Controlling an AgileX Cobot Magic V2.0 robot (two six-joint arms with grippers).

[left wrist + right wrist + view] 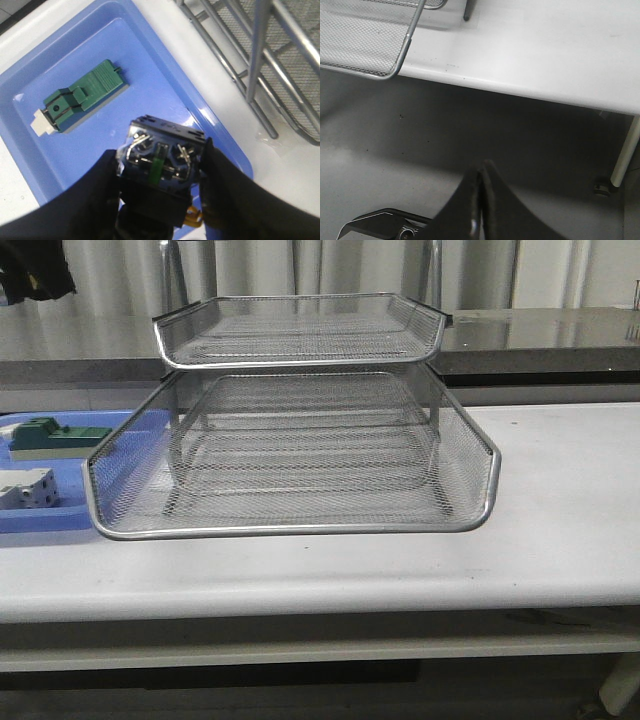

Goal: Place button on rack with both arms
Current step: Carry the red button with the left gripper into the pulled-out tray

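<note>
My left pincer (pixel 162 165) pinches a clear relay-like block (pixel 162 152) over the blue tray (pixel 150 65) near the table's left edge; my right pincer (pixel 481 200) is pressed together, off the front edge.

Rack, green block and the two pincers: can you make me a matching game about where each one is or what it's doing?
Things:
1. green block
2. rack
3. left pincer
4. right pincer

States:
a. shut, with nothing in it
b. lies in the blue tray
c. stands on the white table
d. grips the button

Pairs: 1-b, 2-c, 3-d, 4-a
</note>
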